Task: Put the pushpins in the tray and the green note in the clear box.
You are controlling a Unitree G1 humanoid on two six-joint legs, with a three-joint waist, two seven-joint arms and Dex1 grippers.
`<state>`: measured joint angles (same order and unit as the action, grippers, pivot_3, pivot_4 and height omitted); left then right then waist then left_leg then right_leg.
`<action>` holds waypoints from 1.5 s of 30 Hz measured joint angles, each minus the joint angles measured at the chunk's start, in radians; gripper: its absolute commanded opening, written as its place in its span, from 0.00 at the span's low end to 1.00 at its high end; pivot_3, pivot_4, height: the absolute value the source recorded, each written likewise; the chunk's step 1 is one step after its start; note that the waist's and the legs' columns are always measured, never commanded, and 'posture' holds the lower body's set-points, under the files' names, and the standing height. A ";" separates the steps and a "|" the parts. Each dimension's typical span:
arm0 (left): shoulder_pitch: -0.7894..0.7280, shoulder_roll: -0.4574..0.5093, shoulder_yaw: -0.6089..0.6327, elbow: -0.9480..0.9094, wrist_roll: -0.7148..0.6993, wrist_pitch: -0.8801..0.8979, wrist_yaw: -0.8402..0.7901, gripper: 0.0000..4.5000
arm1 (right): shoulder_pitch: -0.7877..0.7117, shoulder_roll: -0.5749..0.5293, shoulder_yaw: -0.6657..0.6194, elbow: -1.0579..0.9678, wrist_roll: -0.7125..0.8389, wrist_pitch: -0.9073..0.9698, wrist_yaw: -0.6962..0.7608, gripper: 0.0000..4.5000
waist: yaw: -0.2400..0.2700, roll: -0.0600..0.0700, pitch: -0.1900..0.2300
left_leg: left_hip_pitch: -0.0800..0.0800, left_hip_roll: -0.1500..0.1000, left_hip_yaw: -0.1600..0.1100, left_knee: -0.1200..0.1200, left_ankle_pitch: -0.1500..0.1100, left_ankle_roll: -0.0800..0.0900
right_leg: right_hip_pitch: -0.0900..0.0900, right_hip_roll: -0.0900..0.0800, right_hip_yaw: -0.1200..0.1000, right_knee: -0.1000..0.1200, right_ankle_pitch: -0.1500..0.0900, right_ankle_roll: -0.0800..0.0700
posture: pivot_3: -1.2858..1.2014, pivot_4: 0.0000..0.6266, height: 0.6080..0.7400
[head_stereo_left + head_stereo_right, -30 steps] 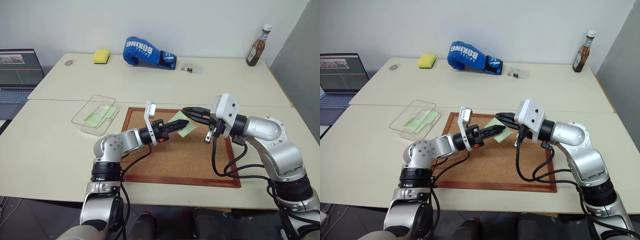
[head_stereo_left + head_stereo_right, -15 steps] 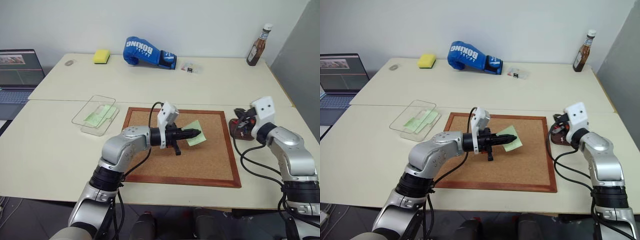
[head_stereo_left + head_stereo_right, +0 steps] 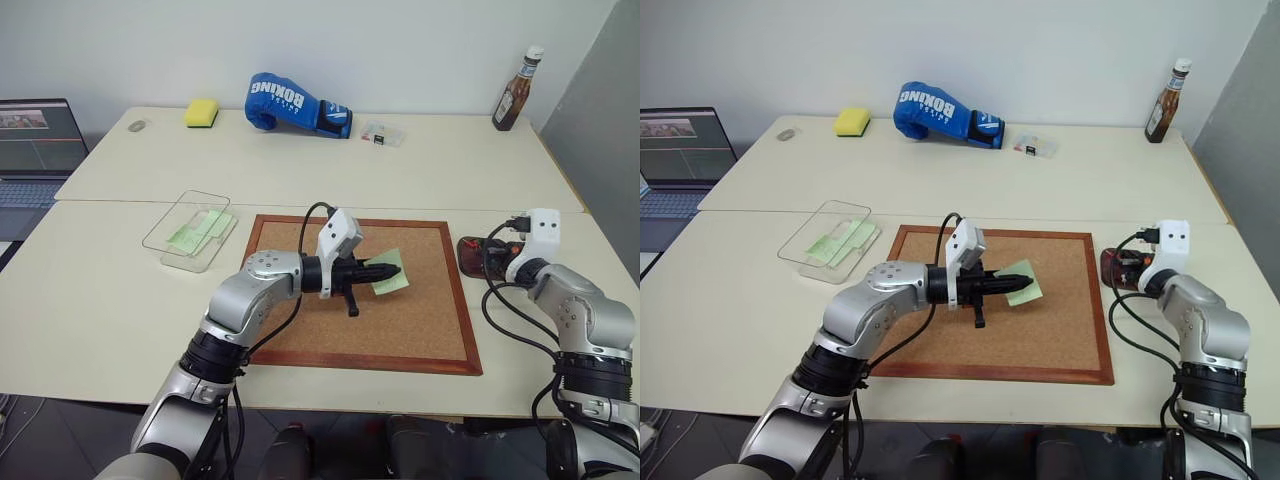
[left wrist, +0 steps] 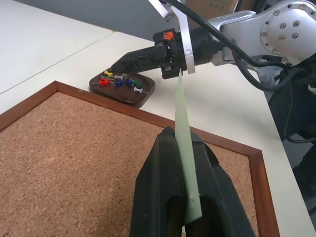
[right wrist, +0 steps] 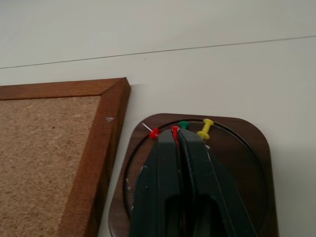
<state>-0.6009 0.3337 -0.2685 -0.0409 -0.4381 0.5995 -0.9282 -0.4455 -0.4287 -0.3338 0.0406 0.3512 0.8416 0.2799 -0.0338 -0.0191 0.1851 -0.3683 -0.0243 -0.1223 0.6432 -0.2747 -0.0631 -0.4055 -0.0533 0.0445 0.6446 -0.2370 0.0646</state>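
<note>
One blue glove point(image 3: 296, 103) lettered BOXING; left hand point(image 3: 394, 270) clamped on green note point(image 3: 393, 282), right hand point(image 5: 178, 136) closed on red pushpin over tray point(image 5: 242, 168)

The left gripper point(image 3: 392, 270) held the green note point(image 3: 392, 272) above the corkboard point(image 3: 400, 335); the right gripper point(image 3: 492, 247) was over the tray point(image 3: 470, 259).

You are in a lab or office: pale tables point(image 3: 120, 300), bare white wall point(image 3: 400, 40), laptop point(image 3: 35, 135) alongside.

Head stereo pair looks down over cork board point(image 3: 390, 310); wrist cameras sit close along their fingers; both share tray point(image 4: 123, 88).
</note>
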 measured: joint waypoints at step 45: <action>-0.014 0.161 0.552 0.107 0.238 -0.032 0.727 0.00 | -0.090 0.011 0.292 -0.599 0.441 0.047 0.294 1.00 | 0.006 0.000 0.001 | -0.001 0.000 -0.005 0.000 0.000 0.000 | 0.000 0.000 -0.004 0.000 -0.002 0.004 | 0.52 0.24 1.00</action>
<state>-0.6151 0.4949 0.2831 0.0661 -0.1999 0.5679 -0.2009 -0.5353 -0.4176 -0.0415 -0.5589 0.7919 0.8890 0.5740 -0.0279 -0.0192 0.1862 -0.3690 -0.0239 -0.1277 0.6434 -0.2746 -0.0635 -0.4057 -0.0530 0.0405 0.6446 -0.2387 0.0682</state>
